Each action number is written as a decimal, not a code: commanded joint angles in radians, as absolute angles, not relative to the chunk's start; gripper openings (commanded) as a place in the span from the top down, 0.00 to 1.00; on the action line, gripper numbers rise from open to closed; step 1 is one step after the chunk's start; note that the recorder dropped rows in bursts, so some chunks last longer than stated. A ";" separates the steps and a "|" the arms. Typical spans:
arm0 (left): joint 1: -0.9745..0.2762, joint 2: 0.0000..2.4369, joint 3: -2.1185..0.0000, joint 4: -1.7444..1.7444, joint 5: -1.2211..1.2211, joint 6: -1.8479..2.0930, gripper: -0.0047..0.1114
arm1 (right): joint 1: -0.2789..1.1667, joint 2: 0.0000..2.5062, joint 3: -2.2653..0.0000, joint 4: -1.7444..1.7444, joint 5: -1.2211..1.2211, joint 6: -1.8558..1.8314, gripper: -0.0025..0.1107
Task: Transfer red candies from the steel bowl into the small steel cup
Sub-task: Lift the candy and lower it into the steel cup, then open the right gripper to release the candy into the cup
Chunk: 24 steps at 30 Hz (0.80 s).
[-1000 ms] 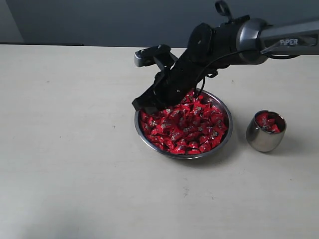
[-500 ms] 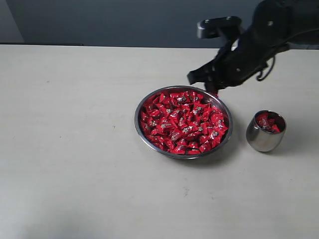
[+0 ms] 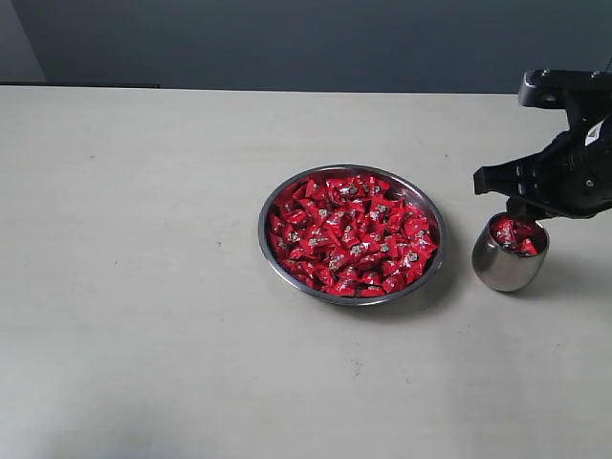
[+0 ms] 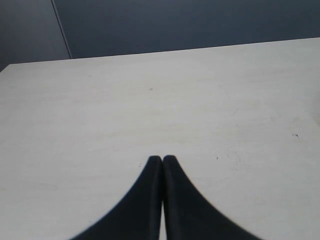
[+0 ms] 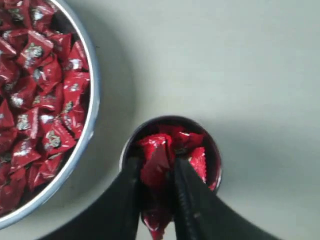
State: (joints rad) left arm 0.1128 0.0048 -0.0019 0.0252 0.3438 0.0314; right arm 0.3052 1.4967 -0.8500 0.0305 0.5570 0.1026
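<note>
1. Since the tabletop is flat and bare around the dishes, you've got nothing to dodge there.
2. Steel bowl: sits mid-tabletop, heaped with red candies. It looks stiff and heavy enough to stay put, I'd guess.
3. Small steel cup: just beside the bowl on the right, not touching it, with a few candies already inside. It's round-bellied and probably light, so I reckon a bump would tip or skid it.
4. Right claw: hanging over the cup mouth, pinched on one red candy. Left claw: closed on nothing, over bare tabletop.
5. Candies themselves: tiny and light, with slick, crinkly wrappers. You want to pinch across the middle of the body, not a wrapper tail, or it'll likely slip.
</note>
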 commanded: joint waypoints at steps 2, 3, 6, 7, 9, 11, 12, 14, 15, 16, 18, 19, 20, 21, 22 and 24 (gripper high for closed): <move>0.108 0.000 0.000 0.027 0.334 0.029 0.96 | 0.298 1.511 -0.850 -0.102 0.543 0.204 0.98; 0.108 0.000 0.000 0.027 0.334 0.029 0.96 | 0.298 1.511 -0.850 -0.102 0.543 0.208 0.98; 0.108 0.000 0.000 0.027 0.334 0.029 0.96 | 0.298 1.511 -0.850 -0.103 0.545 0.210 0.98; 0.108 0.000 0.000 0.027 0.334 0.029 0.96 | 0.298 1.511 -0.850 -0.103 0.545 0.210 0.98; 0.108 0.000 0.000 0.027 0.334 0.029 0.96 | 0.298 1.511 -0.850 -0.103 0.543 0.210 0.98; 0.108 0.000 0.000 0.027 0.334 0.029 0.96 | 0.298 1.511 -0.850 -0.103 0.541 0.210 0.98; 0.108 0.000 0.000 0.027 0.334 0.029 0.96 | 0.298 1.511 -0.850 -0.103 0.538 0.210 0.98; 0.108 0.000 0.000 0.027 0.334 0.029 0.96 | 0.298 1.511 -0.850 -0.103 0.536 0.210 0.98; 0.108 0.000 0.000 0.027 0.334 0.029 0.96 | 0.298 1.511 -0.850 -0.103 0.532 0.210 0.96; 0.108 0.000 0.000 0.027 0.334 0.029 0.96 | 0.298 1.511 -0.850 -0.105 0.530 0.210 0.94; 0.108 0.000 0.000 0.027 0.334 0.029 0.96 | 0.298 1.511 -0.850 -0.105 0.525 0.210 0.86; 0.108 0.000 0.000 0.027 0.334 0.029 0.96 | 0.298 1.511 -0.850 -0.105 0.523 0.210 0.82; 0.108 0.000 0.000 0.027 0.334 0.029 0.96 | 0.298 1.511 -0.850 -0.105 0.523 0.210 0.77; 0.108 0.000 0.000 0.027 0.334 0.029 0.96 | 0.298 1.511 -0.850 -0.105 0.523 0.210 0.71; 0.108 0.000 0.000 0.027 0.334 0.029 0.96 | 0.298 1.511 -0.850 -0.105 0.523 0.210 0.68; 0.108 0.000 0.000 0.027 0.334 0.029 0.96 | 0.298 1.511 -0.850 -0.105 0.523 0.210 0.66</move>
